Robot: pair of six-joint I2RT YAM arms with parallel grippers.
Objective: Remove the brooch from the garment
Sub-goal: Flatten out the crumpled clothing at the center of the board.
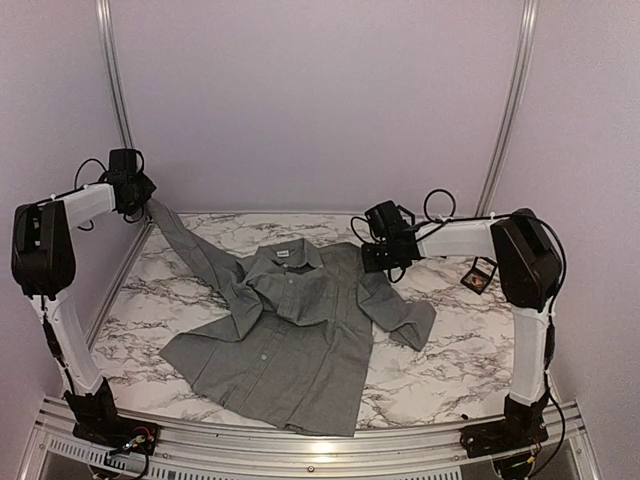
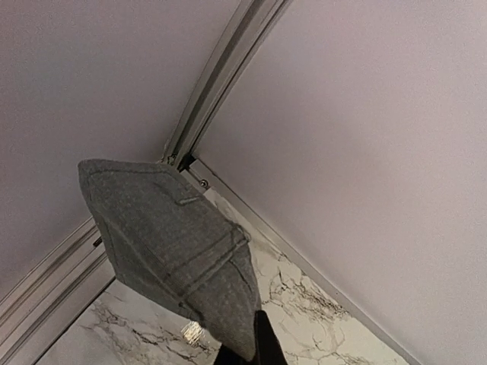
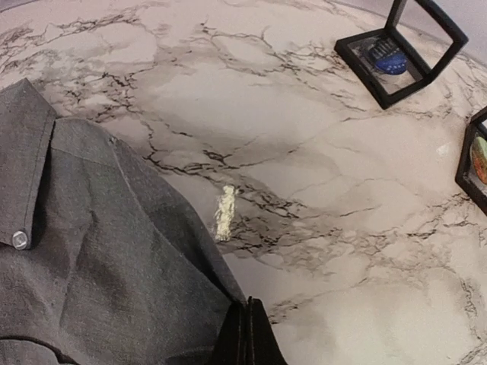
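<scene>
The garment [image 1: 290,330], a grey button-up shirt, lies spread on the marble table. One sleeve is stretched up to the far left, where my left gripper [image 1: 148,203] is shut on the sleeve cuff [image 2: 167,243]. In the left wrist view that cuff hangs in the air above the table's corner, and my left gripper [image 2: 255,350] shows only as dark tips under the cloth. My right gripper [image 1: 380,262] is at the shirt's right shoulder. My right gripper [image 3: 247,323] has its jaws pressed together, and the garment [image 3: 99,266] rises in a fold into them. The brooch is not visible in any view.
A black-framed display box [image 1: 479,275] sits on the table near the right arm. In the right wrist view there are two such boxes [image 3: 396,53] [image 3: 475,156]. A pale glint [image 3: 225,213] lies on the marble table [image 3: 342,228] beside the shirt. Walls and aluminium rails [image 2: 221,84] close the back corner.
</scene>
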